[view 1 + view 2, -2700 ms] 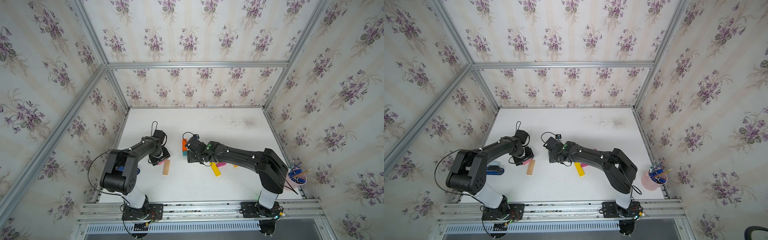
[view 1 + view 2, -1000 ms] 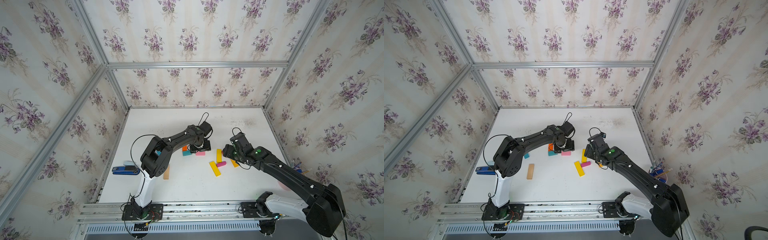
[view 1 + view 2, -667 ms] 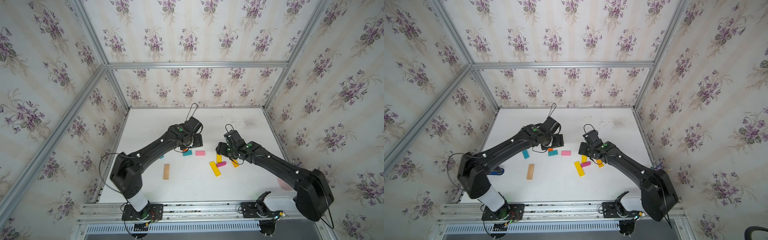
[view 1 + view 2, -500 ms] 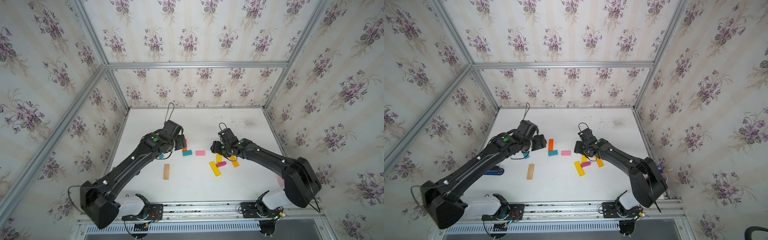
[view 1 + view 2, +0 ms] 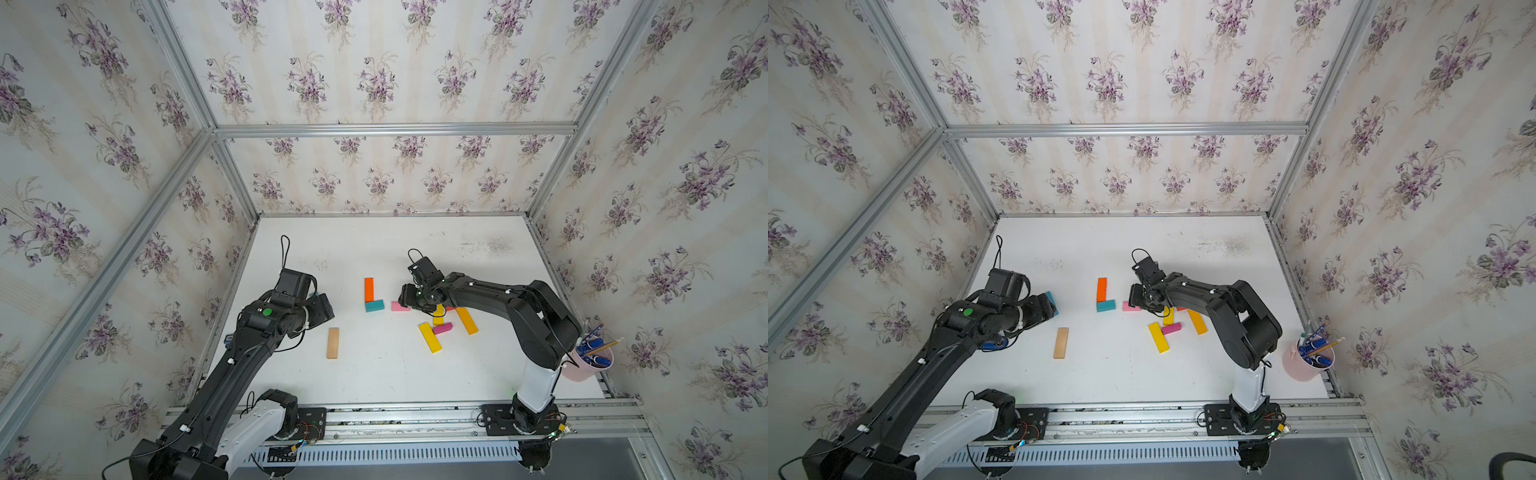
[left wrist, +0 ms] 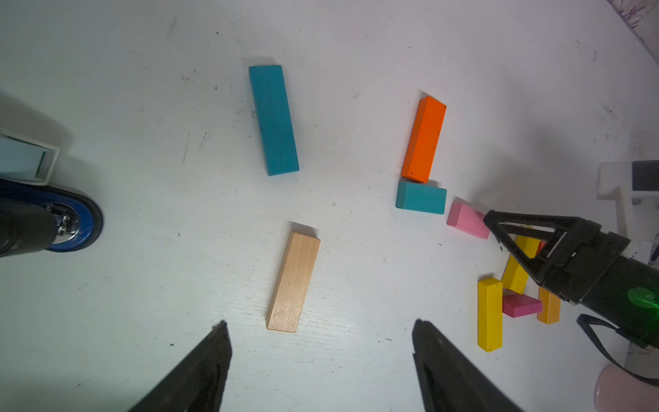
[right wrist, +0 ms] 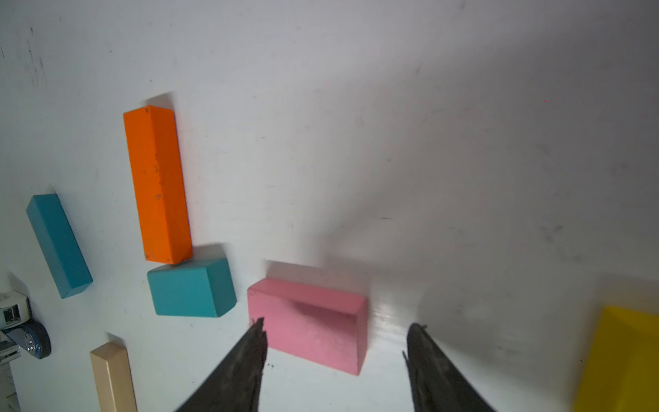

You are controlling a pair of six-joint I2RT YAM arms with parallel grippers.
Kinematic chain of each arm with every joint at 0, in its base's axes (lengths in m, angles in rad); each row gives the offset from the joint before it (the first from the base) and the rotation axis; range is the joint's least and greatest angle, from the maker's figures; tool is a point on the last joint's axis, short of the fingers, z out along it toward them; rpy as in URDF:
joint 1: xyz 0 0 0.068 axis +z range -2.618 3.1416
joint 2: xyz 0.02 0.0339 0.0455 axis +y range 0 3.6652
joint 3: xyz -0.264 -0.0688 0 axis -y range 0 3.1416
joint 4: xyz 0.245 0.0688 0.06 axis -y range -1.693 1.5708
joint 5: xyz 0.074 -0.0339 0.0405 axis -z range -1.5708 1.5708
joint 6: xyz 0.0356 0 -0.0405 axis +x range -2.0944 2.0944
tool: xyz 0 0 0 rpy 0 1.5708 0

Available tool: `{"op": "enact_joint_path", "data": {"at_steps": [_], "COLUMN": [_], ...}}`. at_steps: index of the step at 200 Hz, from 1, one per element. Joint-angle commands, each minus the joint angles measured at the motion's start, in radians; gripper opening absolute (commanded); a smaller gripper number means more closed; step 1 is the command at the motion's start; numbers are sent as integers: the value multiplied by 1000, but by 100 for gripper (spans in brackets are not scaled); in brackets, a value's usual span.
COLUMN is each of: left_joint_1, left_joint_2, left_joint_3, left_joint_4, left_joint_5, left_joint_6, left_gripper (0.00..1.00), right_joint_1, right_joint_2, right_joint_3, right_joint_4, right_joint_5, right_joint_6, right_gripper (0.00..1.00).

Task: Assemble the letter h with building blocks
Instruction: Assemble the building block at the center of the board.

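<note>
Near the middle of the desk (image 5: 374, 249), an orange block (image 5: 368, 289) is lying flat with its near end touching a short teal block (image 5: 374, 306). A pink block (image 5: 399, 306) is lying just beside that teal one, with a narrow gap between them. To the robot's right a loose heap is sitting: a long yellow block (image 5: 429, 337), a second long yellow block (image 5: 438, 314), a magenta block (image 5: 441, 328) and an amber block (image 5: 467, 321). The right arm is covering part of this heap in both top views. A wood block (image 5: 333, 343) is lying alone toward the left arm. A cup (image 5: 586, 368) of pens is standing at the right front corner, well apart.

A long teal block (image 5: 1052, 302) is only peeking out behind the left gripper (image 5: 1048, 309) in a top view. The left wrist view is showing it whole, flat on the desk, with a blue tool (image 6: 71, 224) off to one side.

The right gripper (image 7: 337, 324) is hanging low over the pink block with its jaws parted. One finger (image 7: 249, 356) is overlapping the block's end corner and the other is standing clear of the far end, so nothing is clamped. The left gripper is hovering with jaws spread wide and empty, near the wood block.
</note>
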Motion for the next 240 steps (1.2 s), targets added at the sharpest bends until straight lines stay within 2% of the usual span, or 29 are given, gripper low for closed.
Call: {"op": "enact_joint_path", "data": {"at_steps": [1,47,73,154,167,188,240], "left_joint_1": [12,22,24,30,30,30,33], "left_joint_2": [4,9,18,33,36,38,32], "left_joint_3": [-13,-42,-44,-72,-76,-76,-72], "left_joint_4": [38,59,64,90,92,93,90], "left_joint_5": [41,52,53,58,59,61,55], "left_joint_6": [12,6,11,17,17,20,25], "left_gripper": [82,82,82,82,82,82,82], "right_joint_1": [6,10,12,20,20,24,87], "right_joint_2": [20,30,44,69,72,41,-33], "right_joint_3": [8,4,19,61,67,46,36], "right_joint_4": [0,8,9,-12,-28,-30,-105], "right_joint_5": [2,5,1,19,21,35,127], "right_joint_6": [5,14,16,19,18,17,14], "right_gripper": [61,57,48,48,51,63,64]}}
